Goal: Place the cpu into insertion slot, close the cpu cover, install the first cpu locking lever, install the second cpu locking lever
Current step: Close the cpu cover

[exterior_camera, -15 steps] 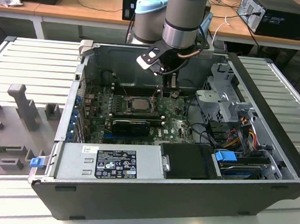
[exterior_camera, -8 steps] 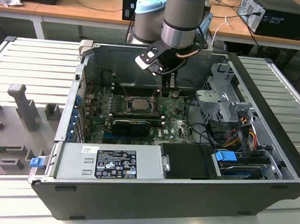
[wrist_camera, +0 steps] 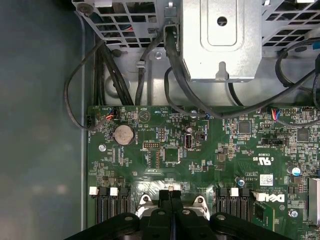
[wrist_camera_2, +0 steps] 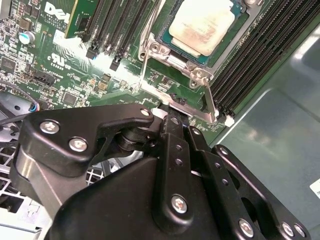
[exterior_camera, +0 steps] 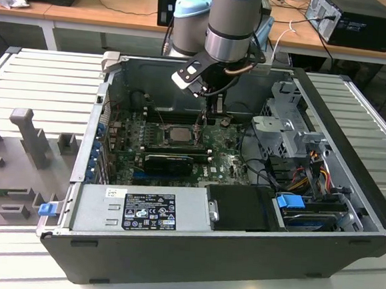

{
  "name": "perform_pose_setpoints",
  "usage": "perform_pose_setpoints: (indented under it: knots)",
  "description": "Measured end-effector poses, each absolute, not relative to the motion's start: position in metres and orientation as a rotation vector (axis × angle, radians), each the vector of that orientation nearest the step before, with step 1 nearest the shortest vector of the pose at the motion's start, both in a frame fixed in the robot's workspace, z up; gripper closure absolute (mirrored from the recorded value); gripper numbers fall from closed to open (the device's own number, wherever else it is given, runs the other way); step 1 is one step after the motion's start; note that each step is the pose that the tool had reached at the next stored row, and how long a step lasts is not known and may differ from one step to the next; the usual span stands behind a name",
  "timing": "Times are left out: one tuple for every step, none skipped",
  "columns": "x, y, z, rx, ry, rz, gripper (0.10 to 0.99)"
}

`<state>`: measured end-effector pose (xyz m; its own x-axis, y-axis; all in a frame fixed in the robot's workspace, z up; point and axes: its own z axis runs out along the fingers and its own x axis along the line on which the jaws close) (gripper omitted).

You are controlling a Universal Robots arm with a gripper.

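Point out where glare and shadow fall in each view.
Second wrist view: glare whitens the motherboard near the cpu, the tool a dark mass in front. First wrist view: the case wall lies dim. Exterior view: the case interior sits in shade.

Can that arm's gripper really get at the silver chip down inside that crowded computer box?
Probably yes. The case lies open on top, and the gripper sits low inside it, just off one corner of the cpu. In the second wrist view nothing stands between the two.
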<state>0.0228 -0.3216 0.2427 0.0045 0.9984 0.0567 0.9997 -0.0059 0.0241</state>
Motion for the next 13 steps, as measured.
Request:
perform_pose_setpoints:
  knots:
    - [0.0226, -0.3217, 0.2427, -2.21, -2.199, -0.089, 0.98]
    - [0.022, -0.3217, 0.2427, -2.21, -2.199, -0.089, 0.98]
    - [0.0217, -0.3217, 0.2427, -2.21, -2.199, -0.089, 0.98]
    - [0.0215, -0.3216, 0.2427, -2.21, -2.199, -0.089, 0.98]
    - [0.0211, -0.3216, 0.2427, -2.21, -2.199, -0.089, 0.98]
    - [0.0208, -0.3217, 0.2427, -2.21, -2.199, -0.089, 0.98]
    - [0.0204, -0.3217, 0.2427, -2.21, -2.199, -0.089, 0.98]
    - [0.02, -0.3217, 0.2427, -2.21, -2.199, -0.089, 0.98]
    - [0.0197, -0.3217, 0.2427, -2.21, -2.199, -0.089, 0.98]
    - [0.0195, -0.3216, 0.2427, -2.21, -2.199, -0.089, 0.98]
    - [0.0192, -0.3217, 0.2427, -2.21, -2.199, -0.089, 0.98]
    - [0.019, -0.3217, 0.2427, -2.21, -2.199, -0.089, 0.98]
    - [0.0188, -0.3216, 0.2427, -2.21, -2.199, -0.089, 0.98]
